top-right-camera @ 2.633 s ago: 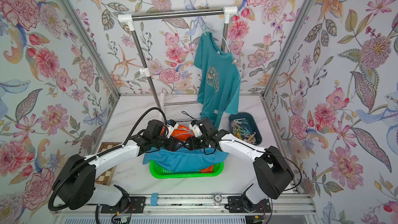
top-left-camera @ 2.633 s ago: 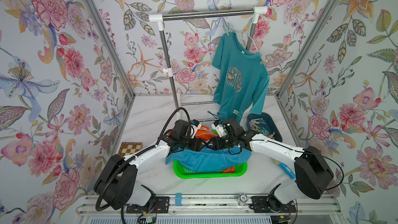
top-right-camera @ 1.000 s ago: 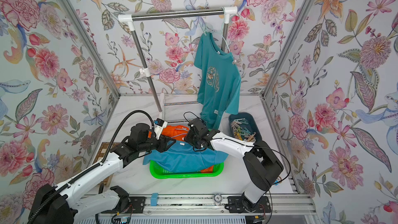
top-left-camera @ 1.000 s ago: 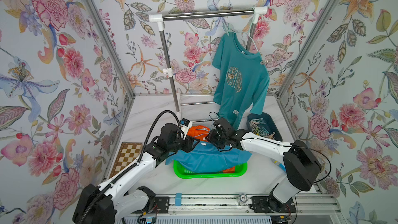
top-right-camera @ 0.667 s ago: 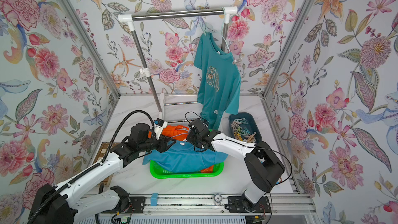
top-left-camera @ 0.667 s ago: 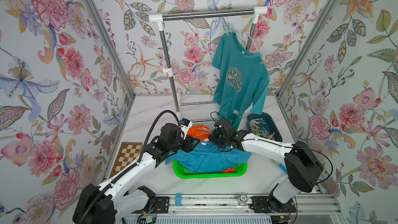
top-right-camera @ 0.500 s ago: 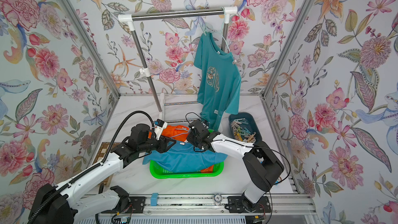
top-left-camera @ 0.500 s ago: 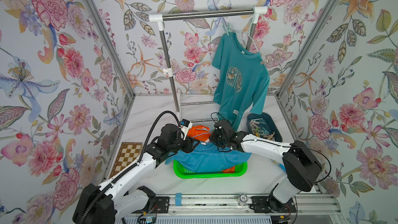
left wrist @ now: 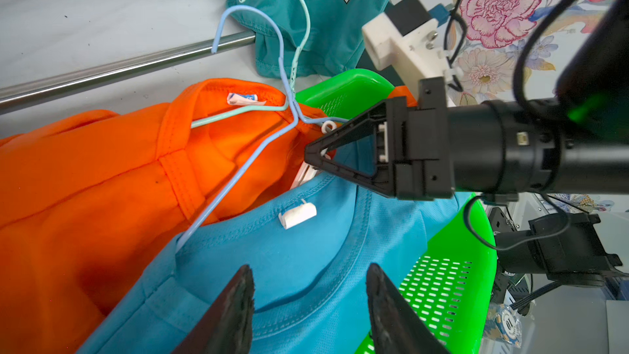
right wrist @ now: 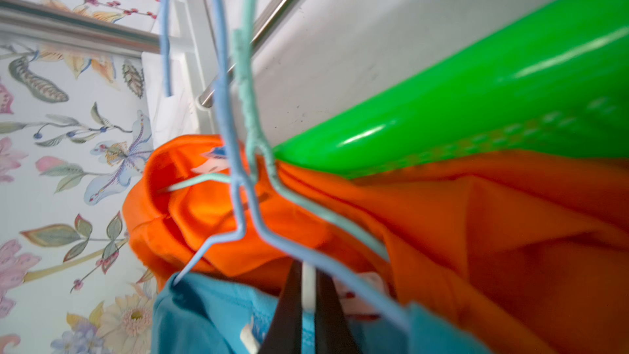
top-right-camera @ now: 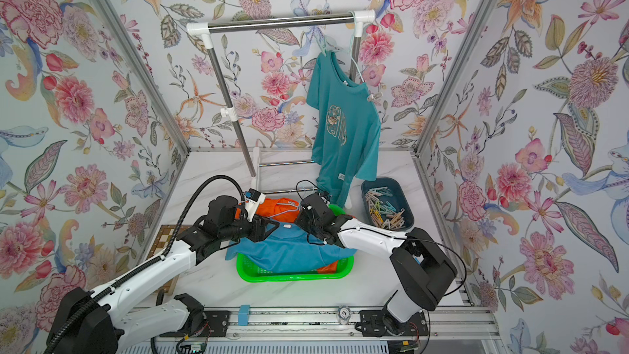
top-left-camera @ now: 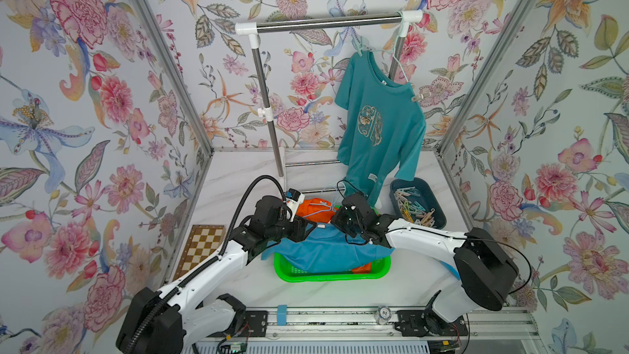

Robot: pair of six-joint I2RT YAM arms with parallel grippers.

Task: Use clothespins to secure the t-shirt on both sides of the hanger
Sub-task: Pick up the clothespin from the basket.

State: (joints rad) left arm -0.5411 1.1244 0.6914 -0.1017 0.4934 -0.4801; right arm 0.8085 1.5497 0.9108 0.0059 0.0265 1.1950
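Note:
A blue t-shirt [top-left-camera: 326,250] lies over the green basket [top-left-camera: 289,272] on a light blue hanger [left wrist: 238,171]. A white label [left wrist: 297,214] is sewn inside its collar. My right gripper [right wrist: 308,267] is shut on a white clothespin [left wrist: 303,175] at the collar, beside the hanger wire. My left gripper [left wrist: 309,274] hovers open just above the blue collar with nothing between its fingers. In both top views the two grippers face each other over the basket's far side, left [top-left-camera: 308,228] and right [top-right-camera: 297,221].
An orange t-shirt [top-left-camera: 311,206] on a pale green hanger [left wrist: 296,25] lies behind the blue one. A teal t-shirt [top-left-camera: 377,131] hangs from the rack rail [top-left-camera: 326,23]. A dark blue tray [top-left-camera: 437,214] of clothespins stands at the right, a checkered board [top-left-camera: 200,246] at the left.
My right gripper has closed from half open onto the white clothespin. My left gripper is a little less open. Both arms have moved a little, the left one also upward.

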